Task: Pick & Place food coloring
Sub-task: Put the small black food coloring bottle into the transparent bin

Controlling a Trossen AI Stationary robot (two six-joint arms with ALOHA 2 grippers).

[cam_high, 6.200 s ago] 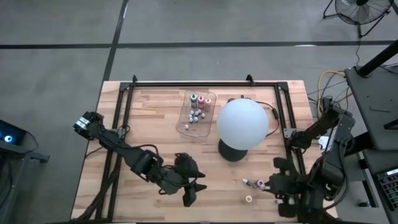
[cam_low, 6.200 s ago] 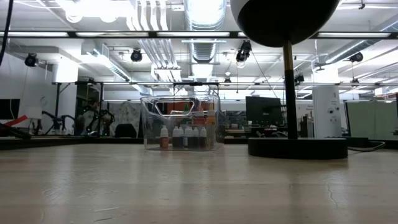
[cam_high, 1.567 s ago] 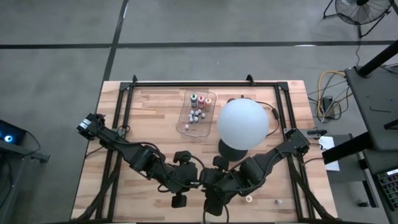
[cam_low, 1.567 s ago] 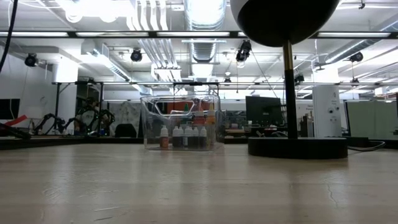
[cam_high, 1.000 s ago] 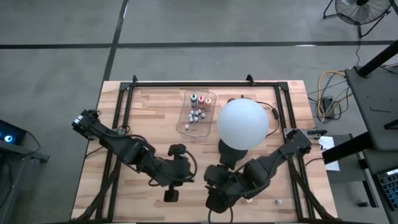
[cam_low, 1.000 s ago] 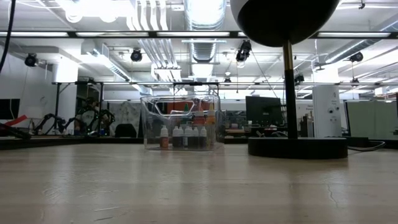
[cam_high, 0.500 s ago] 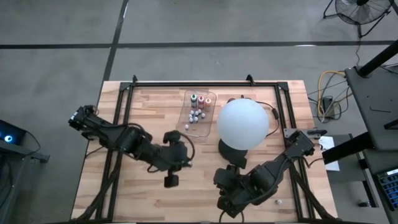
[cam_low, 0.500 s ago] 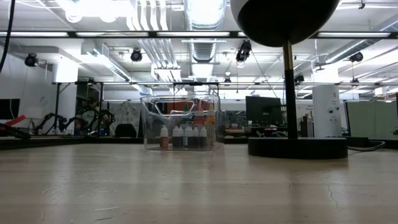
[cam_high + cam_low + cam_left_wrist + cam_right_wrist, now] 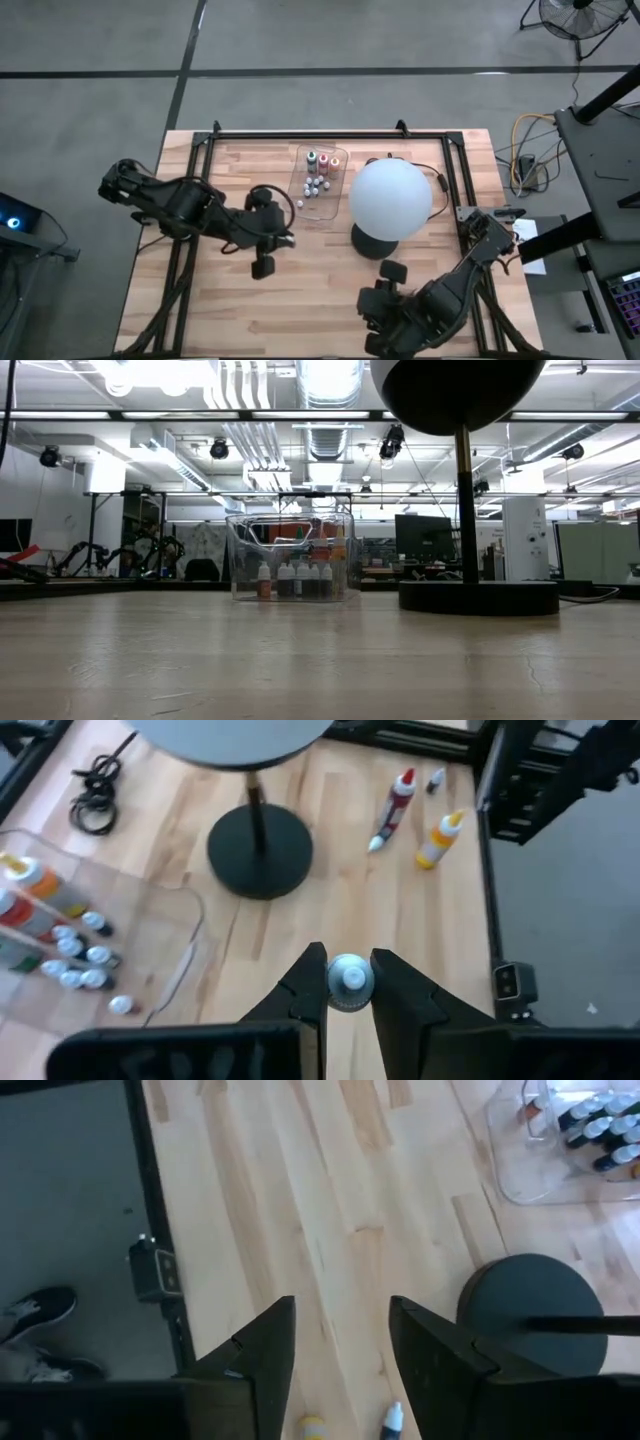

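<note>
The left jaws [image 9: 348,988] are pinching a white-capped vial [image 9: 349,978] between them, hovering over the table [image 9: 310,270] just beside the tray [image 9: 300,205]. The right jaws [image 9: 340,1345] are standing spread and empty, with two bottles [image 9: 391,1421] lying just beyond their tips.

white globe lamp [image 9: 390,199], clear tray [image 9: 299,205], table [image 9: 310,280]

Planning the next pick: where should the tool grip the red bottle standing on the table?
Take the red bottle across its mid-body from the side, tool straddling its width: it stands upright, and its red tip tapers and would likely slip.
</note>
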